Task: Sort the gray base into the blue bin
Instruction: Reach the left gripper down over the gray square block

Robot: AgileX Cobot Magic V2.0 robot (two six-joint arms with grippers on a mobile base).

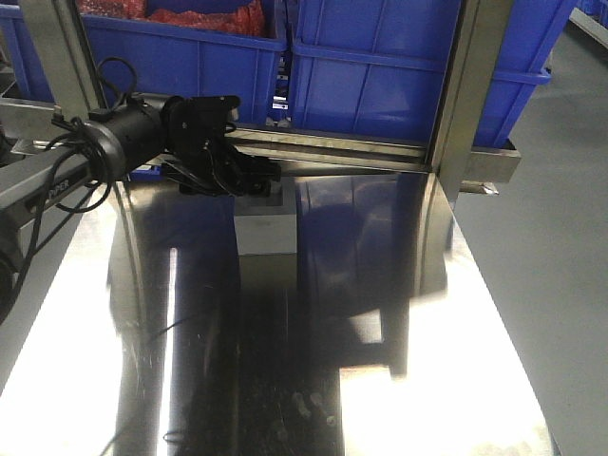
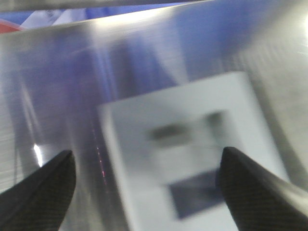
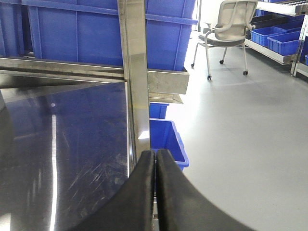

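Observation:
The gray base (image 1: 264,228) is a small matte block standing on the steel table (image 1: 427,313) near its back edge. The left wrist view shows it blurred, with a square recess in its top face (image 2: 192,144). My left gripper (image 1: 255,180) hovers over the base's far side. It is open (image 2: 147,153), with one black finger (image 2: 41,192) left of the block and the other (image 2: 260,192) at its right edge. Blue bins (image 1: 408,76) stand on the shelf behind the table. My right gripper (image 3: 155,153) is shut on nothing, at the table's right edge.
Steel frame posts (image 1: 465,104) rise at the table's back corners. The left shelf bin (image 1: 180,57) holds red material. A smaller blue bin (image 3: 168,142) sits on the floor right of the table. An office chair (image 3: 228,24) and more blue crates stand far off.

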